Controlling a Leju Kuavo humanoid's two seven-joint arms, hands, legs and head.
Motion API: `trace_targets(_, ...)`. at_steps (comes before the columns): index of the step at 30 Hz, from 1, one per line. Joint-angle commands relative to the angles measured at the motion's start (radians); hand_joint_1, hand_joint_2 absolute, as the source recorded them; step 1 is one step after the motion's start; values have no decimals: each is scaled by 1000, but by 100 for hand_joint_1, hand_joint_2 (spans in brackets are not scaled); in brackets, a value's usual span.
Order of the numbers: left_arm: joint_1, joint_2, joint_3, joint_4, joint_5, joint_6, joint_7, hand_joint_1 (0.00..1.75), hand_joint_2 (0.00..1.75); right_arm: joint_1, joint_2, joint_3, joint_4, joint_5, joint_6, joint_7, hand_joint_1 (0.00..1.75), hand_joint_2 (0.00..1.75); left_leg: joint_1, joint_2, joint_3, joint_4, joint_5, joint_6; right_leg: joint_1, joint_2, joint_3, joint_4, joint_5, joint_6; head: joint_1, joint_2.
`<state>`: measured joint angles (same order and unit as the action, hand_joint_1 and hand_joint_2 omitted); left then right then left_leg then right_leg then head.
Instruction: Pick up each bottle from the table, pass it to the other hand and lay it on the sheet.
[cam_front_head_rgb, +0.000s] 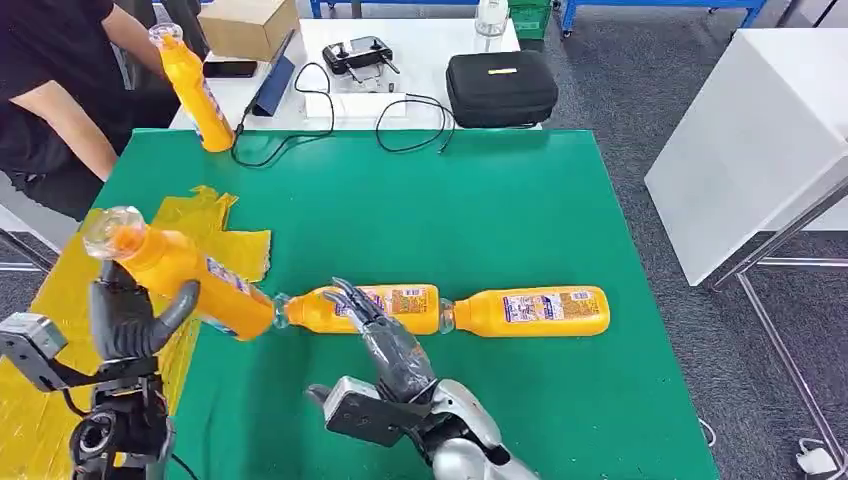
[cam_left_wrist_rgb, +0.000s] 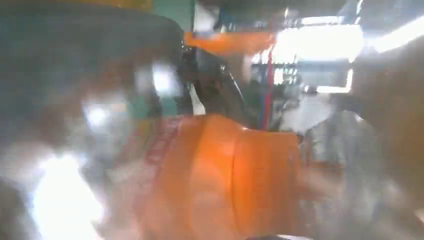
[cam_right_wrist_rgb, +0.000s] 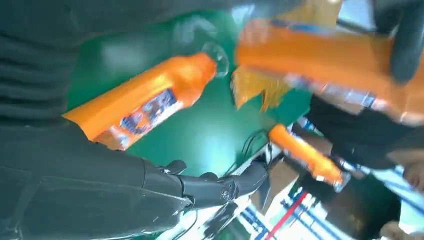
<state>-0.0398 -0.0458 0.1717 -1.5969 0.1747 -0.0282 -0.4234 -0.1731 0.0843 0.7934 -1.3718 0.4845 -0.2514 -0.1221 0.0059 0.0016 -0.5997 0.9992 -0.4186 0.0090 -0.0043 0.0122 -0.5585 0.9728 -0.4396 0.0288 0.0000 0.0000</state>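
A: Bottle (cam_front_head_rgb: 175, 268) of orange liquid, clear-capped, tilted in the left robot hand (cam_front_head_rgb: 125, 320) above the near left corner of the worktop (cam_front_head_rgb: 500, 200), over the yellow sheet (cam_front_head_rgb: 60, 300).

B: And the surface?

A: Flat green cover, matt, square-edged. The sheet is crinkled yellow plastic, glossy, lying over the left edge. A white table (cam_front_head_rgb: 420, 50) butts against the far side, carrying a black zip case (cam_front_head_rgb: 500, 88), a controller (cam_front_head_rgb: 357, 53), a cardboard box (cam_front_head_rgb: 245, 25), a dark phone (cam_front_head_rgb: 229, 69) and looped black cables (cam_front_head_rgb: 410, 125). Grey carpet (cam_front_head_rgb: 640, 90) beyond, with a white angled panel (cam_front_head_rgb: 750, 140) at right.

B: Other bottles?

A: Two lie end to end mid-worktop: one (cam_front_head_rgb: 370, 308) just under the right robot hand (cam_front_head_rgb: 385, 335), another (cam_front_head_rgb: 535, 311) to its right, both smooth plastic with printed labels. A fourth (cam_front_head_rgb: 192, 88) stands tilted at the far left corner, beside a person (cam_front_head_rgb: 60, 90) in a black top.

B: State of the hands?

A: Left: thumb and dark fingers wrapped round the held bottle's body; its wrist view is a blur of orange plastic (cam_left_wrist_rgb: 220, 175). Right: fingers spread and extended over the lying bottle, grasping nothing. Whether they touch it, I cannot tell. The right wrist view shows that bottle (cam_right_wrist_rgb: 145, 100) on the green beside the dark fingers (cam_right_wrist_rgb: 220, 187).
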Motion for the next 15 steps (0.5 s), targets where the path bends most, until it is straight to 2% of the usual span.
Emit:
trace_targets(1, -66, 51, 49, 30, -309, 200, -64, 175, 175, 38, -47, -80, -81, 3, -4, 2, 0, 0, 1, -3, 1, 0, 0, 0, 1, -3, 3, -1, -1, 0, 0, 0)
trace_targets(3, -83, 83, 61, 20, -577, 349, -58, 175, 175, 59, -57, -109, -127, 6, 2, 3, 0, 0, 1, -3, 1, 1, -1, 0, 1, -4, 3, 0, -1, 0, 0, 0)
trace_targets(7, -106, 154, 33, 34, -970, 493, 21, 175, 175, 63, -68, -122, -155, 4, 36, 12, 0, 0, 1, -2, 1, 1, -1, -1, 1, -3, 2, 1, -1, -1, 0, 0)
trace_targets(15, -104, 151, 26, 43, -976, 499, 22, 175, 175, 59, -74, -120, -140, -5, 37, 9, 0, 0, 1, -1, 1, 0, 0, 0, 1, -2, 2, 0, -1, 0, 0, 0)
